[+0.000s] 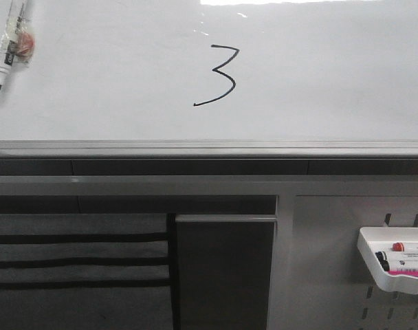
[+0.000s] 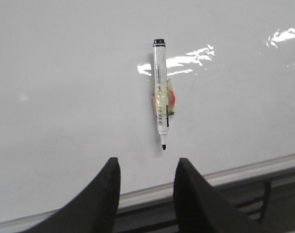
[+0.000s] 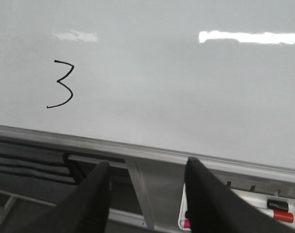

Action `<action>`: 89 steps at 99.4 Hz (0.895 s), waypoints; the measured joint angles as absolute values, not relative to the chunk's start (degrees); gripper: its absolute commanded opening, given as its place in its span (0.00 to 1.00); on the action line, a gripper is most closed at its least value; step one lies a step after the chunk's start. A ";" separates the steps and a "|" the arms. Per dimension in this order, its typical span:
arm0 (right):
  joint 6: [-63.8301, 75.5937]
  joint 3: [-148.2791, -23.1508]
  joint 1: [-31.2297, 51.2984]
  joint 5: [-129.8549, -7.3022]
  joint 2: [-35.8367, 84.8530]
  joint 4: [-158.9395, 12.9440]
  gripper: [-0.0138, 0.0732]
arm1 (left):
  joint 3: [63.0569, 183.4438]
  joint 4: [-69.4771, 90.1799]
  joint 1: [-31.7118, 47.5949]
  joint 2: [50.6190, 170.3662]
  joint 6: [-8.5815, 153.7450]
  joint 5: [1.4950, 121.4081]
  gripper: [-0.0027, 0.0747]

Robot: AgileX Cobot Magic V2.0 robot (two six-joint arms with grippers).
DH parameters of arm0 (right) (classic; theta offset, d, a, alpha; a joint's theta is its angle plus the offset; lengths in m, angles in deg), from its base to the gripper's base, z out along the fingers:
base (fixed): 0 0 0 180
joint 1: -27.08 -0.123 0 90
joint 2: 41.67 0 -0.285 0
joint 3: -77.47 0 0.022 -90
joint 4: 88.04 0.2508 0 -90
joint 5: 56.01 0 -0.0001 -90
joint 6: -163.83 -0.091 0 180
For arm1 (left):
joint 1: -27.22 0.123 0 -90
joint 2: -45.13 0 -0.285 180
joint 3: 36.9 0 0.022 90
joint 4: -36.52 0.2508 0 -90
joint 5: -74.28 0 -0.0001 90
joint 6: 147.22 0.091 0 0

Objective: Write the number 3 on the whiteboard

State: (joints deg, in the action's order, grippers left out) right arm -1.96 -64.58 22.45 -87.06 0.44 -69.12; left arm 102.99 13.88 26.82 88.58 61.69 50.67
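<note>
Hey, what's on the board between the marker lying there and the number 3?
Nothing: the front view shows only bare whiteboard between the marker and the number 3.

Whiteboard [image 1: 333, 82] mostly bare; marker [image 1: 9, 45] far left, number 3 [image 1: 219, 75] centre.
</note>
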 measured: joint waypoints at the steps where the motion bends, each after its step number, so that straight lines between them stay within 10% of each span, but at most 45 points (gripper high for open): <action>1: -1.85 -63.80 22.45 -86.69 -0.23 -69.12 0.33 | 102.15 13.60 26.82 88.27 61.69 51.16 0.30; 14: 0.06 -57.30 22.45 -80.72 -5.77 -69.12 0.08 | 94.35 11.90 26.82 83.76 61.49 61.92 0.23; 89: 0.62 -46.15 22.45 -72.21 -10.55 -68.47 0.08 | 79.64 4.63 27.08 77.68 60.89 80.99 0.09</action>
